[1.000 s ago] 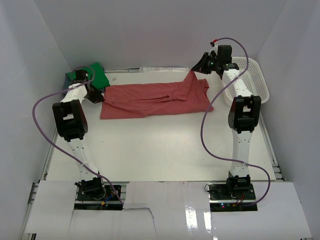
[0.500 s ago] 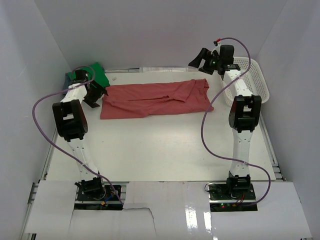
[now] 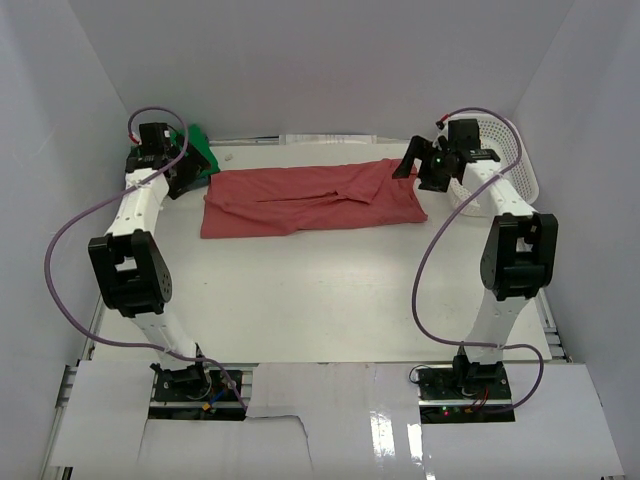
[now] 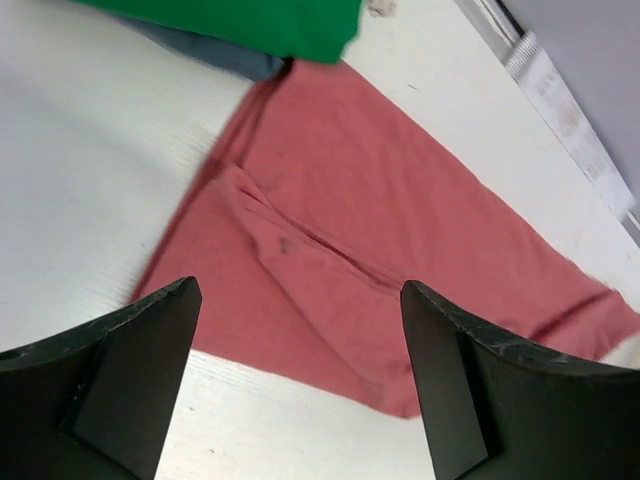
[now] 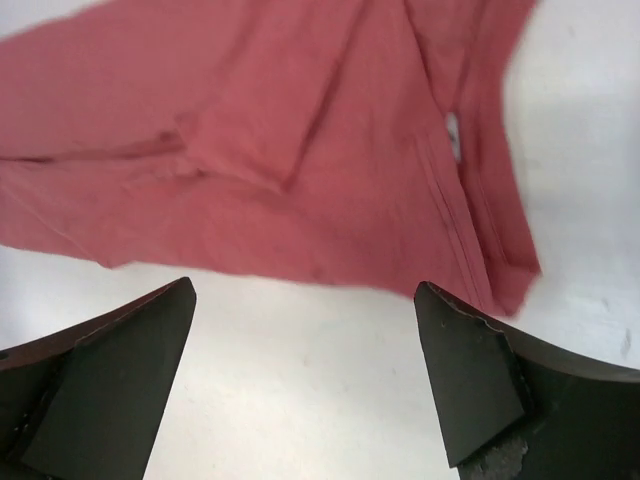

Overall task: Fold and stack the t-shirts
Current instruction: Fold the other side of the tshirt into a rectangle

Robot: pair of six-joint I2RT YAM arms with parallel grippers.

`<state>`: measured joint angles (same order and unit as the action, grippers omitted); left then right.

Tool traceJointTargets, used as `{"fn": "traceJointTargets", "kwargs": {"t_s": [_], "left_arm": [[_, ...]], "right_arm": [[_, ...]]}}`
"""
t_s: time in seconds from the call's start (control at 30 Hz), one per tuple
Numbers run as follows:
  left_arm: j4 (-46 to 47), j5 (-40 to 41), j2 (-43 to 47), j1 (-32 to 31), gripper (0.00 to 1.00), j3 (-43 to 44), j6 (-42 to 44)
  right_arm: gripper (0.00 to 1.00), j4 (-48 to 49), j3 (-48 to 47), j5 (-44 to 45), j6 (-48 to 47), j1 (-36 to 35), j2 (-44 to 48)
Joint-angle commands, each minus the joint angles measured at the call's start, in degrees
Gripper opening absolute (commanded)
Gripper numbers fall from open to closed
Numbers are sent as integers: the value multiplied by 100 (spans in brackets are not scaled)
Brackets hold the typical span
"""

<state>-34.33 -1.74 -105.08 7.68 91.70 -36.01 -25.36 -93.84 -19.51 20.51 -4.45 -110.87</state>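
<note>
The brick-red t-shirt (image 3: 310, 200) lies folded lengthwise into a long band across the far half of the table; it also fills the left wrist view (image 4: 400, 240) and the right wrist view (image 5: 280, 140). A folded green t-shirt (image 3: 203, 152) sits in the far left corner, on top of a blue-grey t-shirt (image 4: 215, 50). My left gripper (image 3: 180, 180) hovers open just off the red shirt's left end, its jaws (image 4: 300, 290) empty. Above the shirt's right end my right gripper (image 3: 412, 165) is open and holds nothing (image 5: 305, 288).
A white lattice basket (image 3: 528, 165) stands at the far right, just behind the right arm. White walls close in the table on three sides. Purple cables loop off both arms.
Both grippers opened and let go of the red shirt, whose lifted right end dropped flat. The left arm drew back toward the far left corner; the right arm shifted right and lower.
</note>
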Motion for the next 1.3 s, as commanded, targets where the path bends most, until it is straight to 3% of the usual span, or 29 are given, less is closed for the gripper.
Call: {"fn": "traceJointTargets", "kwargs": {"t_s": [0.0, 0.43, 1.27], "left_arm": [[189, -300, 312, -91, 91, -450, 120], [550, -442, 321, -171, 89, -1436, 226], [541, -283, 427, -179, 84, -2200, -187]], "right_arm": [[96, -399, 620, 579, -311, 41, 513], [90, -610, 1158, 1573, -522, 40, 259], [76, -91, 701, 1362, -109, 128, -751]]}}
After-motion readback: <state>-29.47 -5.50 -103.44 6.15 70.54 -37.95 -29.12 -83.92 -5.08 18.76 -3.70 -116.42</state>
